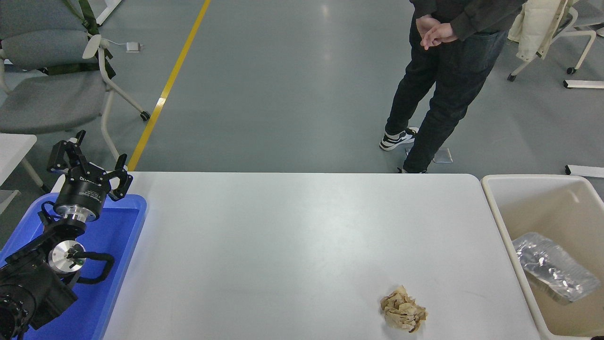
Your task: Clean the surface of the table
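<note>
The large plain white rectangular tabletop (292,236) with rounded corners filled the lower half of the head view, running from the blue plastic tray (125,245) at nine o'clock to the beige rectangular plastic bin (500,222) at three o'clock. One crumpled wad of tan-brown paper (402,310) lay on it toward five o'clock, near the table's near edge and well apart from both containers. The rest of the white surface around the wad showed only faint scuffs.

Inside the beige bin, a crinkled silver foil-like plastic bag (552,267) was dropping to the bottom, toward the bin's near end.

The left black gripper (89,163) was parked at nine o'clock, raised above the far end of the blue tray, its jaws released and spread wide with nothing between them. Its black arm ran back to the lower-left corner over the tray. The right arm and its gripper were out of the picture.

Beyond the table's far edge, at one o'clock, a person in dark trousers and a dark top (443,89) stood on the grey floor with hands (435,33) clasped together. A grey wheeled chair (52,89) stood at ten o'clock beside a yellow floor line (167,85).
</note>
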